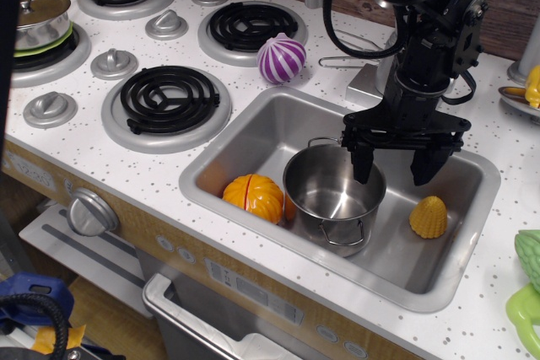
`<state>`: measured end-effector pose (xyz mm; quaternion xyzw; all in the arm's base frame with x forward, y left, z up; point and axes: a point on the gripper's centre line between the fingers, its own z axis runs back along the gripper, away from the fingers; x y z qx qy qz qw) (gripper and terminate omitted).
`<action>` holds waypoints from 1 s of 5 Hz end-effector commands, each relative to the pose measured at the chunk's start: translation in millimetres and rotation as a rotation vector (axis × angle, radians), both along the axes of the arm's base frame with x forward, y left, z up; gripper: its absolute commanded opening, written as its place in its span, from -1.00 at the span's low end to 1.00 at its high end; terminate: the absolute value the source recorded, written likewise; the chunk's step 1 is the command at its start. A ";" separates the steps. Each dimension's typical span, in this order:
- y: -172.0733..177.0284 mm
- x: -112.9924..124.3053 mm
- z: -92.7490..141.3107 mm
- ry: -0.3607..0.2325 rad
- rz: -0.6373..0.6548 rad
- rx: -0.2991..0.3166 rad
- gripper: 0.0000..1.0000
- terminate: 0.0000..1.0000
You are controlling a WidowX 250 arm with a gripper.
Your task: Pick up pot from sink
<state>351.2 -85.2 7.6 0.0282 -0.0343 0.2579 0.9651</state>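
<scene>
The pot [333, 194], small, shiny steel with two wire loop handles, stands upright in the middle of the silver-grey sink [253, 128]. My black gripper [393, 171] hangs open over the pot's right rim. Its left finger [362, 168] reaches just inside the pot's far right rim, and its right finger [429, 168] is outside the pot, over the sink floor. It holds nothing.
An orange toy fruit [254, 196] lies against the pot's left side. A yellow toy [429, 217] sits in the sink's right part. A purple-striped ball [281, 58] rests behind the sink. Stove burners [167, 99] and a lidded pan [38, 14] are at left. A green toy [530, 259] is at right.
</scene>
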 end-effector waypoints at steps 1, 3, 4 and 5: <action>0.0 0.0 0.0 0.000 0.000 0.000 1.00 -1.00; -0.8 -1.8 -13.8 -0.007 -0.032 0.002 1.00 -1.00; -1.5 -3.4 -19.5 -0.029 -0.022 0.001 1.00 -1.00; -2.3 -4.4 -23.0 -0.027 0.008 -0.089 -1.00 -1.00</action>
